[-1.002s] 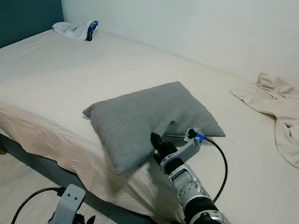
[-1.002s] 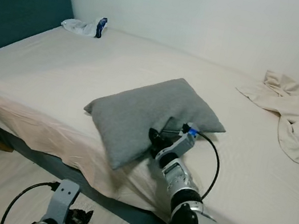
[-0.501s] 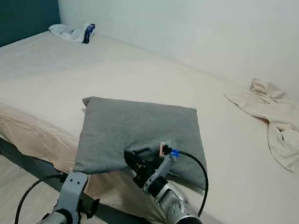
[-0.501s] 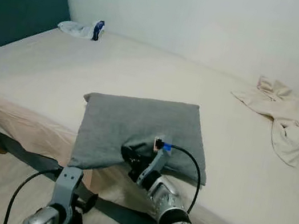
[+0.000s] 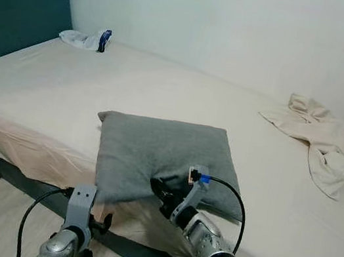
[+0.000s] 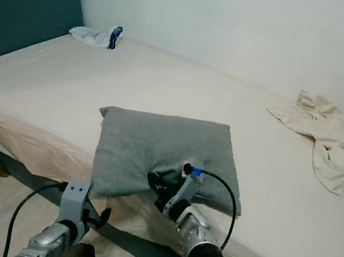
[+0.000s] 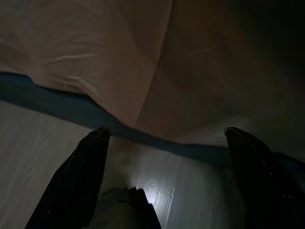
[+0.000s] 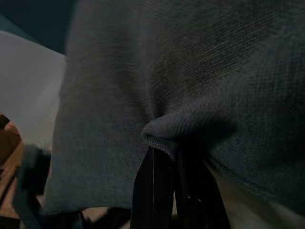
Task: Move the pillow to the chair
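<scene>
Our right pincer [image 5: 159, 191] pinches the soft grey fabric pillow's [image 5: 160, 155] edge; this thin fold may slip. Left pincer [image 7: 167, 181] hangs wide.

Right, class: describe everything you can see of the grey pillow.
The pillow is a roughly square grey cushion in a woven-looking fabric, soft enough to bunch. It lies nearly flat on the bed at the near edge, and its near-left corner overhangs the side. The right gripper is shut on a fold of its near edge; the right wrist view shows the cloth puckered between the black fingers. Nothing else touches it.
</scene>
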